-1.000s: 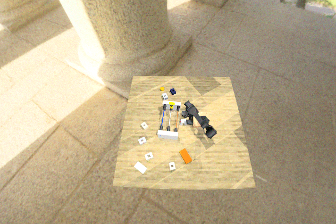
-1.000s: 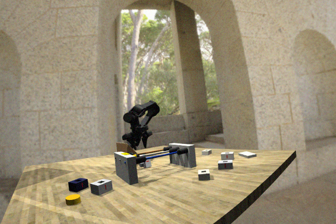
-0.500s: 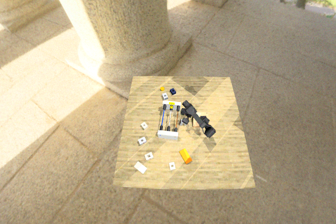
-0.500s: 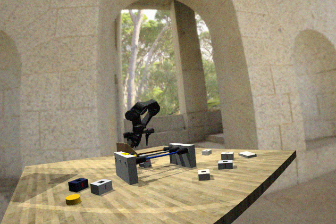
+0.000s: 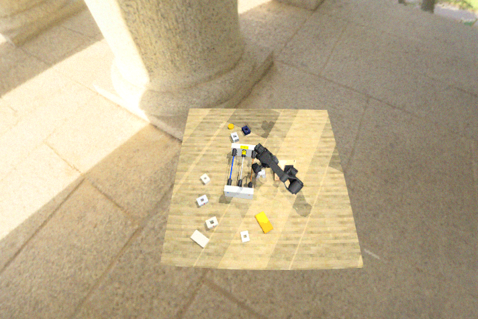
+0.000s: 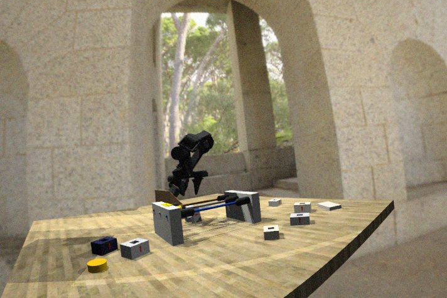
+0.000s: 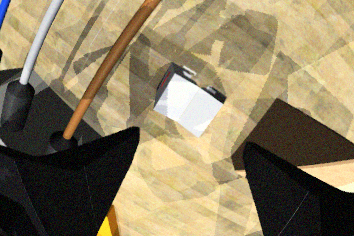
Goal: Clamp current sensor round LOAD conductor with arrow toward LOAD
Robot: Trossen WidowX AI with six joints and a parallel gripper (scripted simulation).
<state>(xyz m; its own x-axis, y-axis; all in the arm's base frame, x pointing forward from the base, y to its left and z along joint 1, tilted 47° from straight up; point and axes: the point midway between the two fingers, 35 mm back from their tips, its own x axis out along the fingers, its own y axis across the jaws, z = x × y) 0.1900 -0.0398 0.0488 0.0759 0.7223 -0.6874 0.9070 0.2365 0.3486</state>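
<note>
The white split-core sensor (image 5: 261,173) (image 6: 193,217) (image 7: 188,104) stands on the table beside the orange-brown conductor (image 5: 252,168) (image 7: 120,45), apart from it. A red mark shows on one side; its direction and how far the sensor is open are too small to tell. My gripper (image 6: 189,193) (image 7: 192,142) is open and empty, above the table, with the sensor ahead of its fingertips in the wrist view. White (image 5: 242,168) and blue (image 5: 231,168) conductors run parallel. A yellow label (image 5: 244,147) (image 6: 166,204) sits on one end block, and a yellow-black tag (image 5: 244,152) on the white conductor's end; lettering is unreadable.
Two grey-white end blocks (image 5: 238,191) (image 6: 242,206) hold the conductors. A brown board (image 6: 166,196) (image 7: 305,135) stands near the gripper. Several white blocks, a dark blue block (image 5: 246,129) (image 6: 104,245), a yellow disc (image 5: 230,126) (image 6: 97,265) and an orange slab (image 5: 263,221) lie around.
</note>
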